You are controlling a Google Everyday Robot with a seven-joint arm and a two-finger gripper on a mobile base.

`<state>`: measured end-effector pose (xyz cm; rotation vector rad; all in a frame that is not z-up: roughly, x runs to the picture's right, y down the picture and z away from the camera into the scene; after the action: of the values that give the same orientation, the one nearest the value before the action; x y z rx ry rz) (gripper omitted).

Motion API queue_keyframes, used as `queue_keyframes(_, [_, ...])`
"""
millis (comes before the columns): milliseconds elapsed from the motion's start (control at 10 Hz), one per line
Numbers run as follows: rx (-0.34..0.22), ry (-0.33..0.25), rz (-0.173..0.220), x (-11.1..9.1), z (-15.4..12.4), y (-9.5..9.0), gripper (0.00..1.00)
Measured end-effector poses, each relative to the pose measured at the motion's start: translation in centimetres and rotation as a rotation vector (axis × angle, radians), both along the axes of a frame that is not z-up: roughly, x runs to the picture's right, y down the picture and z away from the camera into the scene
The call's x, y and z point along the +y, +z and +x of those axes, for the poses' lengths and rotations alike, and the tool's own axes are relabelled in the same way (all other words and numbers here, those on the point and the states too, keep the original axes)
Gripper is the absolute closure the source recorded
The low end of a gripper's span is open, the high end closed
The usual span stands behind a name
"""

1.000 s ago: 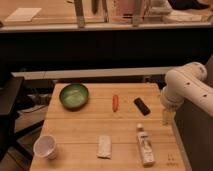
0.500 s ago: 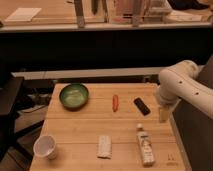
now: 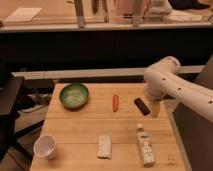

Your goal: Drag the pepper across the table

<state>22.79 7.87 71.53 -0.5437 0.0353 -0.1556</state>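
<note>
pincer hangs tip-down near right edge of table | grip: cannot tell | arm elbow-up | pepper apart

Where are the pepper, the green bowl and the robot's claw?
pepper (image 3: pixel 115 102), camera view, middle of its body.
green bowl (image 3: pixel 62 98), camera view, its left rim.
claw (image 3: pixel 156 111), camera view, its tip, right of the black bar (image 3: pixel 142 106).

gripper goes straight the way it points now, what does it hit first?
The gripper points down near the table's right edge, so probably bare table, just right of the black bar. Depth is unclear. The pepper lies well off that line.
</note>
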Motion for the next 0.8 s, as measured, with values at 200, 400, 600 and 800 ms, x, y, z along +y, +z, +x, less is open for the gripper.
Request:
queue_keyframes(200, [-0.03, -0.056, 0.007, -1.0, -2.4, 1.2, 0.2])
queue_keyframes(400, [-0.047, -0.095, 0.012, -1.5, -3.9, 1.9, 0.2])
queue_keyframes(600, [-0.061, -0.123, 0.011, -1.7, -3.8, 2.4, 0.2])
queue_keyframes(800, [-0.085, -0.158, 0.016, -2.2, -4.8, 3.3, 0.2])
